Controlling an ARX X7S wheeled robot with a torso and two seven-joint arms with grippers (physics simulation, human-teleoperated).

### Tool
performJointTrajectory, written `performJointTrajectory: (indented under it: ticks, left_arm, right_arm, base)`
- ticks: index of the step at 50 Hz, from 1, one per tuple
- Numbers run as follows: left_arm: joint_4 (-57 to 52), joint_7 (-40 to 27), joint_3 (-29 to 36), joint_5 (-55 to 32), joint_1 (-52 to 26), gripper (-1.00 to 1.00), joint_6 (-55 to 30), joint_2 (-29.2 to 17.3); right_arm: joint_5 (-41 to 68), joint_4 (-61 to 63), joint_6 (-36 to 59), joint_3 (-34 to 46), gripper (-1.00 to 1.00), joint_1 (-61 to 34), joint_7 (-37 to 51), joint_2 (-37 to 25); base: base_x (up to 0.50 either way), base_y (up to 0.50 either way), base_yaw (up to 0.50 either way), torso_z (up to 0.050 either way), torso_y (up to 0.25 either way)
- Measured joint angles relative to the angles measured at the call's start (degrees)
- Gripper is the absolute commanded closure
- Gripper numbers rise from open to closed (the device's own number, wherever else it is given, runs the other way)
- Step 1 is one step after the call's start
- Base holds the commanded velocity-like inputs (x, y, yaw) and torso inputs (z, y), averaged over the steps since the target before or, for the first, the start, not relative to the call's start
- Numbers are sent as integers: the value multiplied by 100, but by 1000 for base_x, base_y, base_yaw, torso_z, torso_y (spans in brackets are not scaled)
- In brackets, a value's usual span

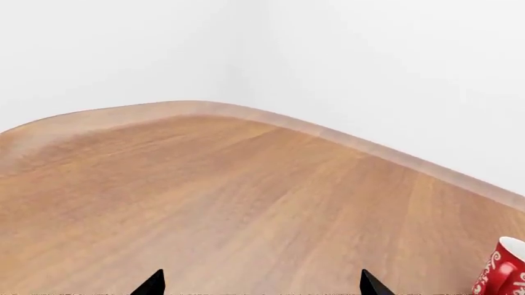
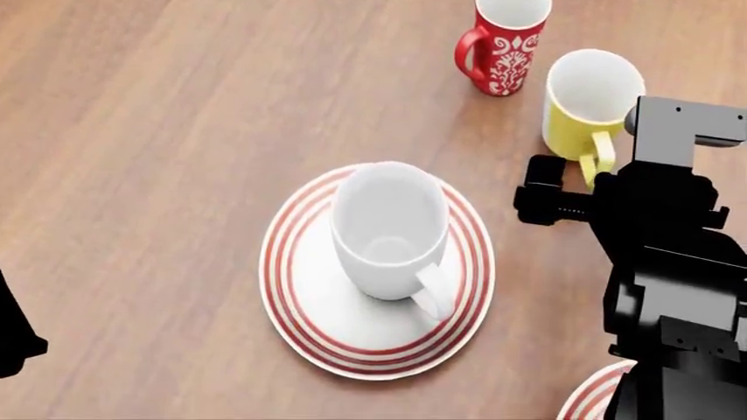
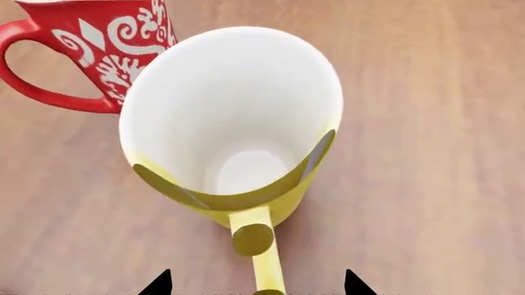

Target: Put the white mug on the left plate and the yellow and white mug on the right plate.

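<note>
The white mug [image 2: 391,232] stands upright on the left plate [image 2: 306,308], a white plate with red rings, handle toward me. The yellow and white mug [image 2: 587,98] stands on the table at the far right, handle toward my right arm [image 2: 666,254]. In the right wrist view this mug [image 3: 238,117] fills the frame. Its yellow handle [image 3: 264,258] runs between the spread fingertips of my right gripper [image 3: 256,284], which is open and not pinching it. Only an edge of the right plate [image 2: 587,398] shows, under the right arm. My left gripper [image 1: 260,284] is open over bare wood.
A red mug with a white floral pattern [image 2: 505,42] stands just behind and left of the yellow mug, close to it [image 3: 90,46]; it also shows in the left wrist view [image 1: 502,270]. The rounded table edge [image 1: 246,112] meets a white wall.
</note>
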State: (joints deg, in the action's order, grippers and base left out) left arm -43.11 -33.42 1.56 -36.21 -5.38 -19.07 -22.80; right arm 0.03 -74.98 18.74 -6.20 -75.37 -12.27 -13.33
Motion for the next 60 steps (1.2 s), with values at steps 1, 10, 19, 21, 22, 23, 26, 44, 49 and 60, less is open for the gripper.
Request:
performJointTrajectory:
  ticks: [1,10,19,21,22,23,26,44,49,60]
  left_arm:
    - [0,0,1,0,1,-100,3,-1]
    - [9,-34,4,-31,-8,-100,-8,-5]
    - [9,-60,13,-42,-13,-100,-11,-15]
    - [12,-63,17,-41,-14,-100,-8,-17]
    - [13,-63,20,-40,-15,-100,-6,-17]
    - [15,-64,22,-40,-16,-100,-5,-18]
    - [21,-67,25,-41,-17,-100,-1,-22]
    - [71,-68,53,-43,-41,-100,24,-43]
    - [94,-64,64,-37,-50,-100,37,-44]
    - [132,-57,77,-29,-62,-100,59,-49]
  right_arm:
    - [0,0,1,1,-100,-1,0,1]
    - [4,0,-46,7,100,3,-25,8]
    - [-48,-2,-238,44,100,37,-34,-2]
    - [-53,-2,-336,59,100,54,-34,-1]
    - [-52,-2,-396,68,100,64,-39,-1]
    - [-58,-2,-467,76,100,75,-40,-1]
    - [-66,-2,-702,104,100,113,-46,2]
    - [59,2238,-676,56,100,1248,-113,47]
    - [116,2849,-550,10,100,1550,-121,52]
    - [162,3654,-383,-17,100,1940,-93,60]
  base:
    - [0,0,0,0,-18]
    - [0,0,0,0,0]
    - [0,0,0,0,0]
    - [0,0,0,0,0]
    - [0,0,0,0,0]
    - [0,0,0,0,0]
    - [0,0,0,0,0]
    - [0,0,0,0,0]
    - [0,0,0,0,0]
    - [0,0,0,0,0]
